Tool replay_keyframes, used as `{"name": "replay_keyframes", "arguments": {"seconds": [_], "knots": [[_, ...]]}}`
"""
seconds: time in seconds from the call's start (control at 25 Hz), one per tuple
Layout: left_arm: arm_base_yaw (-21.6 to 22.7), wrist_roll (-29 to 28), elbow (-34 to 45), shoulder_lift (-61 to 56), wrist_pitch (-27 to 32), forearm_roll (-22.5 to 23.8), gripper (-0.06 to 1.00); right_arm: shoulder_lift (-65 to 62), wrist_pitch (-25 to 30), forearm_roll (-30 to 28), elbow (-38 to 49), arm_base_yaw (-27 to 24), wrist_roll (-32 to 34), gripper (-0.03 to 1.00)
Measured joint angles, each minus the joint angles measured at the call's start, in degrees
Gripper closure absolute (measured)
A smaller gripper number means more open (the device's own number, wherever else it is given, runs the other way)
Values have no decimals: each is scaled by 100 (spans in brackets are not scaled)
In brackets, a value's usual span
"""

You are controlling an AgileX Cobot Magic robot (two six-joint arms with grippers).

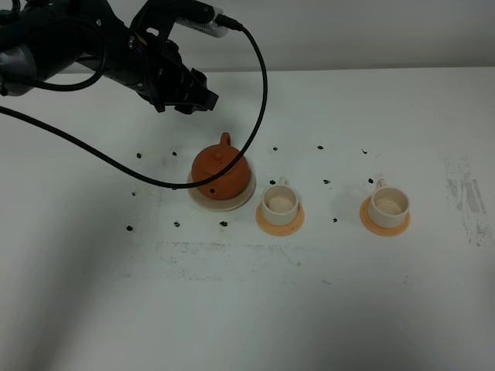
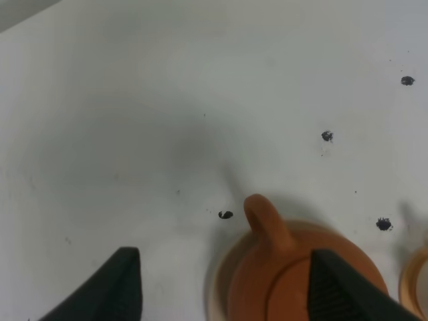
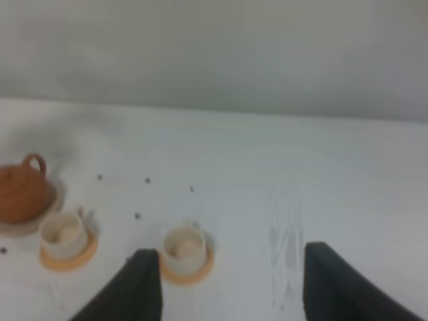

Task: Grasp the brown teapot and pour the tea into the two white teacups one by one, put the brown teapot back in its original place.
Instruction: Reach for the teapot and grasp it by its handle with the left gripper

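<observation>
light: bright, even | shadows: soft, diffuse | right wrist view: blurred

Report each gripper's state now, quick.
Left gripper: open, holding nothing, not touching the brown teapot.
Right gripper: open, holding nothing.

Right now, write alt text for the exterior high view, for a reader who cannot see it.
A brown teapot sits on a pale saucer on a white table, the left claw hanging open beyond its handle, not touching it. To its right stand a white teacup and a second teacup, each on an orange coaster; dark specks dot the table.
</observation>
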Motion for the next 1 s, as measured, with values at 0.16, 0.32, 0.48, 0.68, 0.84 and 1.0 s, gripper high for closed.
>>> {"name": "replay_keyframes", "arguments": {"seconds": [0.16, 0.32, 0.48, 0.68, 0.84, 1.0], "knots": [[0, 0, 0, 45, -5, 13, 39, -796, 147, -212, 747, 0, 189, 48], [0, 6, -25, 245, 49, 24, 39, -1364, 280, -381, 1320, 0, 339, 48], [0, 5, -25, 347, 73, 24, 39, -1692, 427, -416, 1603, 0, 343, 48], [0, 11, -25, 347, 16, 24, 39, -1732, 477, -434, 1788, 0, 350, 48], [-19, 11, -36, 347, -15, 24, 39, -1732, 470, -464, 1856, 0, 350, 48], [-49, 11, -36, 347, -61, 24, 39, -1732, 453, -537, 1856, 0, 383, 48]]}}
